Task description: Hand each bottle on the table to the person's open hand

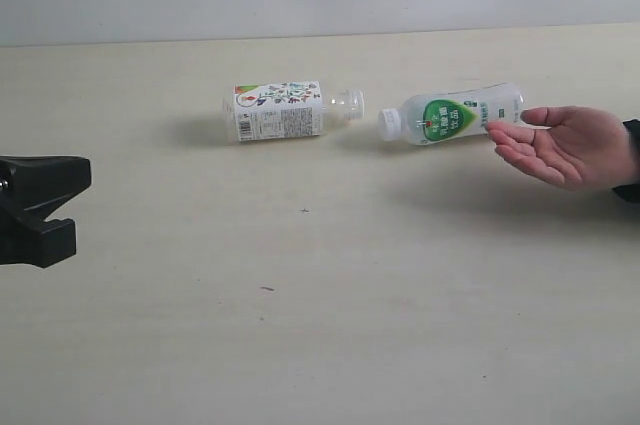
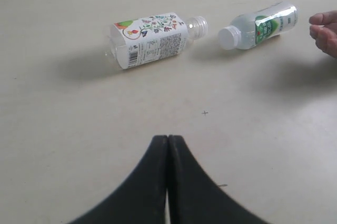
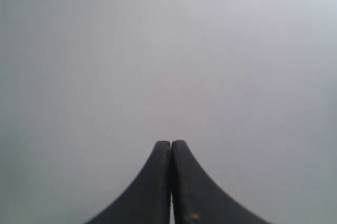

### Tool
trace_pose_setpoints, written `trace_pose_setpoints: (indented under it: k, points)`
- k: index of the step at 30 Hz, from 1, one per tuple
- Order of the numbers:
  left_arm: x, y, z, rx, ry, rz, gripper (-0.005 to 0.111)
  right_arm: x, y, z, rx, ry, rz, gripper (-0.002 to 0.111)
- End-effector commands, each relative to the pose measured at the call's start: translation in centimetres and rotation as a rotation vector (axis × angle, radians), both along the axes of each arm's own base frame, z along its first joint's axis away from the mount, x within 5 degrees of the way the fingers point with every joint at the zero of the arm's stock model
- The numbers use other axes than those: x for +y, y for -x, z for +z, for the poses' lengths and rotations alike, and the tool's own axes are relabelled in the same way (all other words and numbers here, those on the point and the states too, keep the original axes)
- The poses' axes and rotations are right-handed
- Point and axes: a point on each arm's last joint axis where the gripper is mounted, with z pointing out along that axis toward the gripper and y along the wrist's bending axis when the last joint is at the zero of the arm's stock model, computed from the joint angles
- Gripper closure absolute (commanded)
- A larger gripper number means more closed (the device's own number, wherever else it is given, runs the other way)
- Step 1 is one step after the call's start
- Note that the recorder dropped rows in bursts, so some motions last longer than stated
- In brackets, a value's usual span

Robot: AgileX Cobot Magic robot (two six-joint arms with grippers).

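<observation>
Your left gripper (image 2: 168, 139) has its jaws pressed together and holds nothing. It hovers high above the desk (image 1: 300, 325), at the left edge in the exterior view, well apart from both bottles.

Your right gripper (image 3: 171, 143) is also closed and empty. Its wrist view shows only a blank pale grey surface, and the exterior view does not show it.

The floral-label bottle (image 1: 278, 111) lies on its side near the middle of the desk, neck toward the right. The green-label bottle (image 1: 455, 113) lies on its side just beside it. Its white cap (image 1: 390, 125) faces the floral bottle's neck, with a small gap between them.

The person's hand (image 1: 562, 145) is open, palm up, at the right. Its fingertips are just beside the green-label bottle's base. The left wrist view shows a gap there.
</observation>
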Motion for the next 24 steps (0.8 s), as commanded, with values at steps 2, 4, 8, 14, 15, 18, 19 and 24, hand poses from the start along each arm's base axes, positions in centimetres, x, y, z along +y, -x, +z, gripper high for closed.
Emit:
trace_pose_setpoints:
  k: [2,4,8,14,15,18,19,24]
  points:
    - [0.1,0.0,0.1,-0.010,0.008,0.010,0.107,0.7,-10.9,2.3,0.498,0.203,0.009,0.108]
    - [0.1,0.0,0.1,-0.010,0.008,0.010,0.107,1.2,-15.4,3.0,0.680,0.353,0.056,0.108]
    - [0.1,0.0,0.1,-0.010,0.008,0.010,0.107,2.1,-23.1,2.7,1.027,0.676,0.233,0.108]
    - [0.1,0.0,0.1,-0.010,0.008,0.010,0.107,3.0,-30.4,2.2,1.259,0.950,0.514,0.108]
    - [0.1,0.0,0.1,-0.010,0.008,0.010,0.107,3.1,-31.2,2.1,1.280,1.006,0.564,0.108]
    - [0.1,0.0,0.1,-0.010,0.008,0.010,0.107,3.2,-33.0,1.6,1.304,1.156,0.688,0.108]
    - [0.1,0.0,0.1,-0.010,0.008,0.010,0.107,3.4,-33.4,1.2,1.307,1.199,0.731,0.108]
    - [0.1,0.0,0.1,-0.010,0.008,0.010,0.107,5.0,-36.0,-1.8,1.165,1.603,0.868,0.105]
